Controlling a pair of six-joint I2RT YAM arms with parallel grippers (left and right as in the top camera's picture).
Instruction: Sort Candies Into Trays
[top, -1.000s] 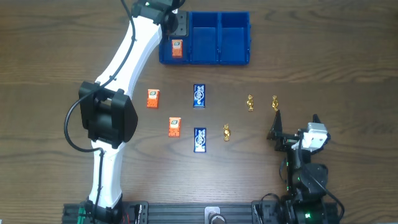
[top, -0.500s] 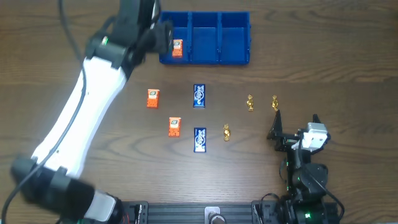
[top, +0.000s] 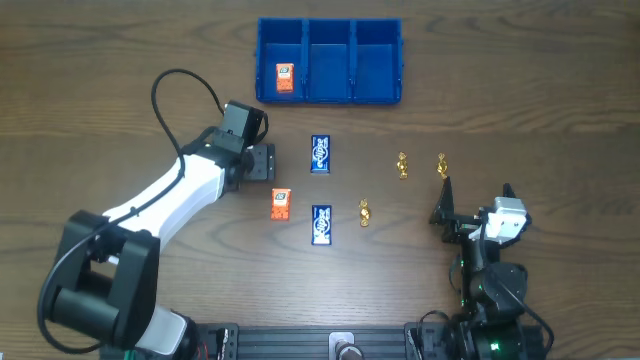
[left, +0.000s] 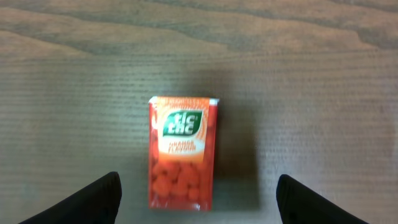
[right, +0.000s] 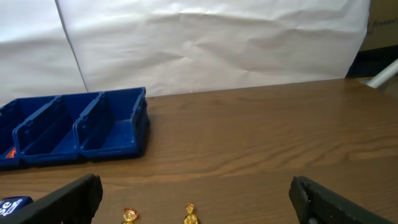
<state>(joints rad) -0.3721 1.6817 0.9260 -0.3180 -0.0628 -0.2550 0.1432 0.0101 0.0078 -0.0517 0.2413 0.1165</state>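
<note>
Open and low over the table, my left gripper (top: 260, 162) (left: 198, 186) has an orange candy box (left: 182, 152) lying flat between its fingers, untouched; in the top view the gripper hides this box. A second orange box (top: 281, 203) lies just nearer. A third orange box (top: 284, 78) lies in the left compartment of the blue tray (top: 330, 98) (right: 134, 124). Two blue packets (top: 320, 154) (top: 320, 224) and three gold candies (top: 402, 165) (top: 441, 163) (top: 365, 211) rest mid-table. My right gripper (top: 475, 205) (right: 194, 186) stands open and empty at the near right.
The tray's middle and right compartments hold nothing. Bare wood lies left of the left arm and to the right of the gold candies. A white sheet hangs behind the table's far edge in the right wrist view.
My left arm has drawn back from the tray's left compartment, leaving an orange box there, and come down over the orange box on the table. The right arm has not moved.
</note>
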